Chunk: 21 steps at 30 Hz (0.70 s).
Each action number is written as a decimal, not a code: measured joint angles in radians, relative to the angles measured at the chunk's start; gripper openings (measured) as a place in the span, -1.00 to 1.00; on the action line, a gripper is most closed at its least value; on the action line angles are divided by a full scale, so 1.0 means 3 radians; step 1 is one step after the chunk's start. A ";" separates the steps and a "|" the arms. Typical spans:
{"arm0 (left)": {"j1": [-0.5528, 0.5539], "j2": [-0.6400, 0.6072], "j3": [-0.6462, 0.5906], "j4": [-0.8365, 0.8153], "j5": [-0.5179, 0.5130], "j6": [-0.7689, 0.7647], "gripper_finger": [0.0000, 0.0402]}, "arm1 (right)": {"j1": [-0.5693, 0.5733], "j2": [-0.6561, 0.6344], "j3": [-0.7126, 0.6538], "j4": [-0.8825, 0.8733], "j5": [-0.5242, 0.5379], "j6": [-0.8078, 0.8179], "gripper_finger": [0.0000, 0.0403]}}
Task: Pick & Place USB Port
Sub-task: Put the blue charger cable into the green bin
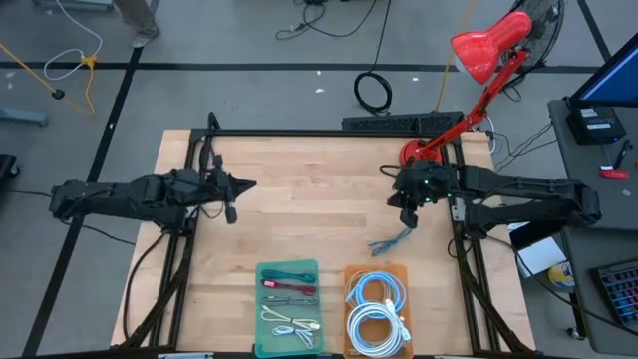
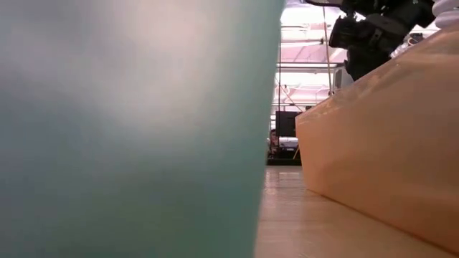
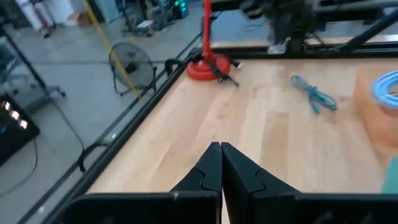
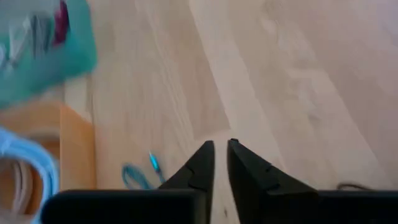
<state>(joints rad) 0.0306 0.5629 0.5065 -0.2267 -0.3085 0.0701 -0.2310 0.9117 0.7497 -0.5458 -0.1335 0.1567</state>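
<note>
While the left hand waits at the tabletop's left side with fingers pressed together, the right hand hangs above the wood, fingers almost touching and empty. The teal USB cable lies loose on the tabletop just beside it, near the orange tray and apart from the green tray.

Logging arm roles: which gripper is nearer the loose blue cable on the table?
Right. The right gripper hovers just beside the blue cable; the left gripper waits across the table, far from it.
</note>
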 joint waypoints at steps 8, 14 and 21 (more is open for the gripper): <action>0.0357 -0.0001 -0.0054 0.0012 0.0428 -0.0267 -1.00 | 0.0227 0.0594 0.0203 -0.0457 -0.0313 -0.0201 -0.36; 0.0458 -0.0001 -0.0054 0.0093 0.0622 -0.0348 -1.00 | 0.0493 0.1097 0.0199 -0.0815 -0.0342 -0.0205 -0.10; 0.0486 -0.0001 -0.0054 0.0099 0.0710 -0.0439 -1.00 | 0.0736 0.1381 0.0199 -0.0562 -0.0251 -0.0213 0.00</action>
<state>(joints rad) 0.1763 0.5625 0.4904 -0.1969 -0.0956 -0.0614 -0.0101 1.3259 0.8093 -0.7142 -0.2089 0.0929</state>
